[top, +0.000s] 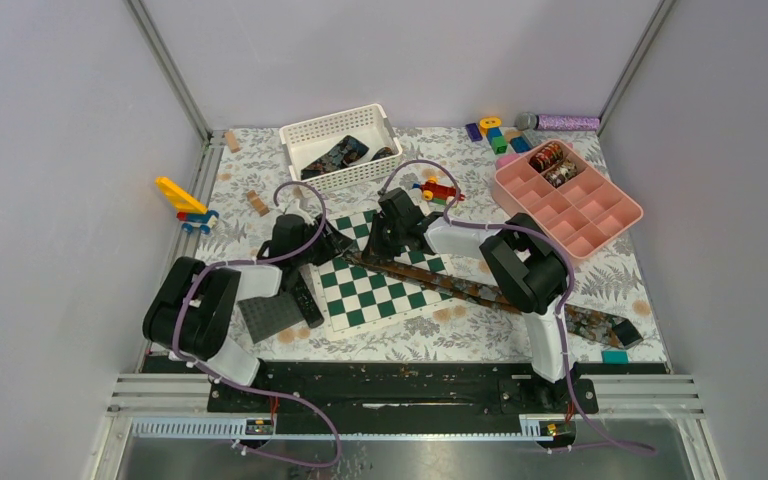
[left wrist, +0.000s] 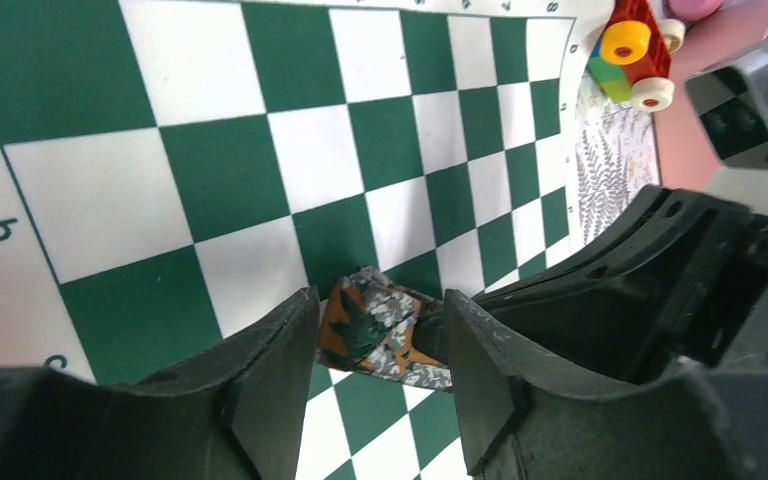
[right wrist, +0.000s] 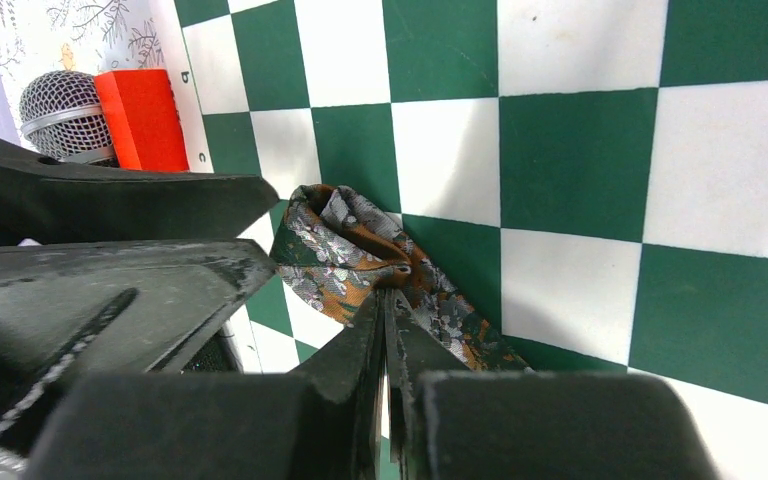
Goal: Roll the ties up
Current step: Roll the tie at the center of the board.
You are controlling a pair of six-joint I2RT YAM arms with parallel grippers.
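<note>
My right pincer (right wrist: 387, 300) is closed tight on the tie (right wrist: 345, 250), at the place where its narrow end is folded over on itself. The fold makes a small loop just in front of the tips. My left pincer (left wrist: 380, 310) stands partly open, with one finger on each side of that same folded end, and I cannot tell if the fingers touch the fabric. Both pincers are close together, low over the green and white chessboard (top: 370, 295) that lies on the worktop (top: 410, 340). From my right pincer the brown speckled tie runs flat and slanted across the board. It is hidden for a part by my right arm, and its wide end lies on the flowered worktop well to the right, beside a small teal block (top: 615, 356). Beyond my left pincer stands a white basket (top: 305, 132) with more dark ties (top: 338, 153) in it. Beyond my right pincer, to its right, is a pink tray (top: 600, 215) with compartments. Two of its far compartments hold small tight coils (top: 550, 160).
</note>
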